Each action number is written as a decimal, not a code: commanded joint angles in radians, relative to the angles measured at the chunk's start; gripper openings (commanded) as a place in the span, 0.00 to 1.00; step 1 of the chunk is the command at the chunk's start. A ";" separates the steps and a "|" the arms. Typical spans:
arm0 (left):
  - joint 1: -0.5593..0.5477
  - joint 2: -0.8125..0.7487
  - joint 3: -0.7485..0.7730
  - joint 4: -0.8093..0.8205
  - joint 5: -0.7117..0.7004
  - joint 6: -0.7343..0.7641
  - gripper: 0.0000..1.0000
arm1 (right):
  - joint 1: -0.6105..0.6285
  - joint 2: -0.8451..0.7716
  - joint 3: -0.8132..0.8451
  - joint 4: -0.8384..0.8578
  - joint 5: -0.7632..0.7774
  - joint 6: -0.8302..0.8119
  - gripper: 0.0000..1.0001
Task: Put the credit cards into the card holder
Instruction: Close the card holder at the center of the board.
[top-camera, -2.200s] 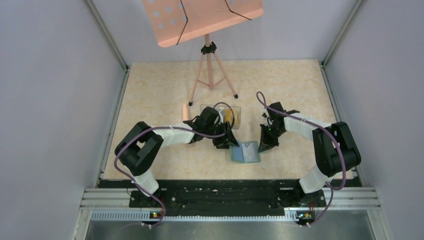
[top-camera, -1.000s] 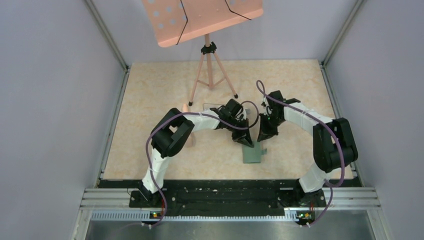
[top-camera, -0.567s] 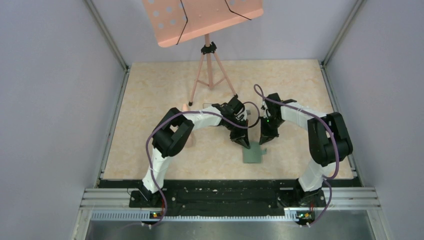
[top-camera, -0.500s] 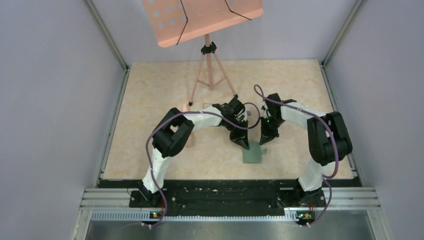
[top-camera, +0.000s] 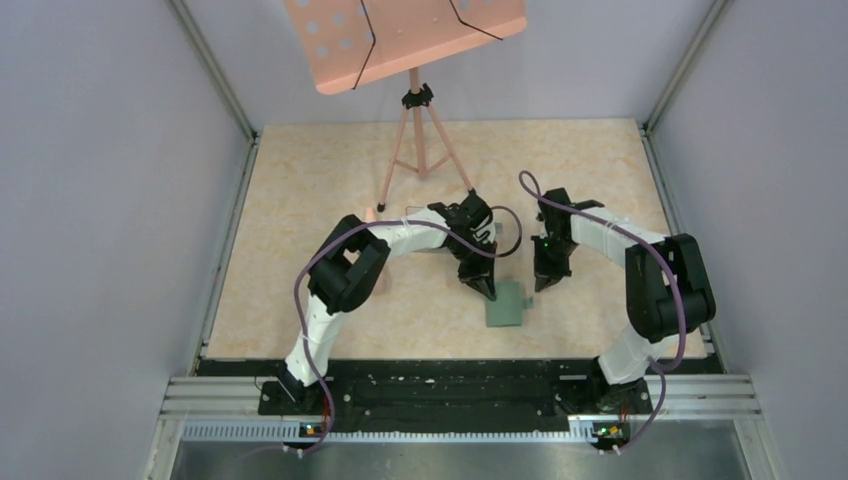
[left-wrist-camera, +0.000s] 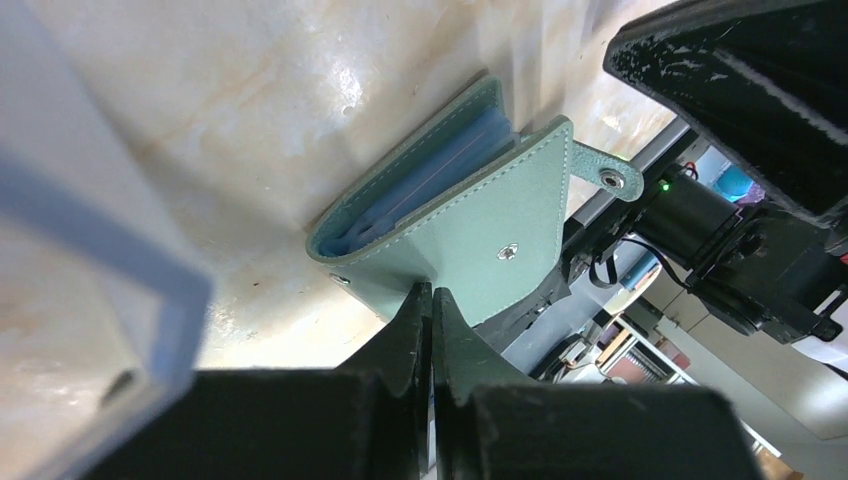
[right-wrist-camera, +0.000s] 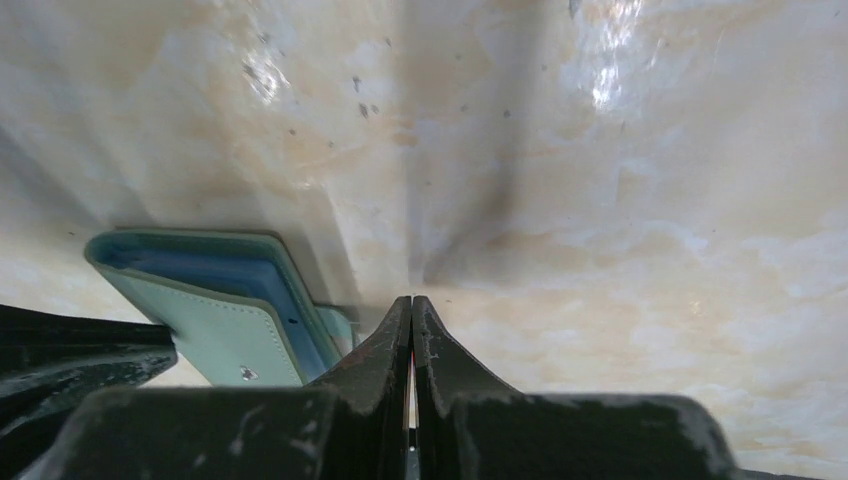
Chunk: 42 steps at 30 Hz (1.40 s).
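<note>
The card holder (top-camera: 506, 305) is a sage-green wallet lying folded shut on the table. In the left wrist view (left-wrist-camera: 470, 225) its snap stud, strap tab and pale blue sleeves show. My left gripper (top-camera: 487, 289) is shut and empty, its tips (left-wrist-camera: 432, 291) at the wallet's far edge on the cover. My right gripper (top-camera: 546, 283) is shut and empty, just right of the wallet and apart from it, tips (right-wrist-camera: 411, 300) over bare table. The wallet (right-wrist-camera: 215, 300) shows at its left. No credit cards are visible; my left arm hides where they lie.
A clear plastic box (left-wrist-camera: 90, 240) sits behind the left gripper, mostly hidden by my left arm in the top view. A pink music stand on a tripod (top-camera: 420, 150) stands at the back. A peach piece (top-camera: 371, 214) lies partly hidden under my left arm.
The wallet, open 2.2 s ago, is folded shut. My left arm swung right to its edge. My right gripper has just drawn back to the right, away from the wallet.
</note>
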 joint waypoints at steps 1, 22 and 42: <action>-0.007 0.042 0.020 -0.066 -0.028 0.009 0.00 | -0.012 -0.009 -0.017 -0.039 -0.001 0.008 0.00; -0.019 0.141 0.110 -0.155 -0.087 0.042 0.00 | -0.010 -0.002 0.009 -0.039 -0.292 -0.019 0.00; -0.021 0.005 0.053 -0.004 -0.003 0.003 0.21 | -0.011 0.105 -0.064 0.119 -0.242 -0.005 0.00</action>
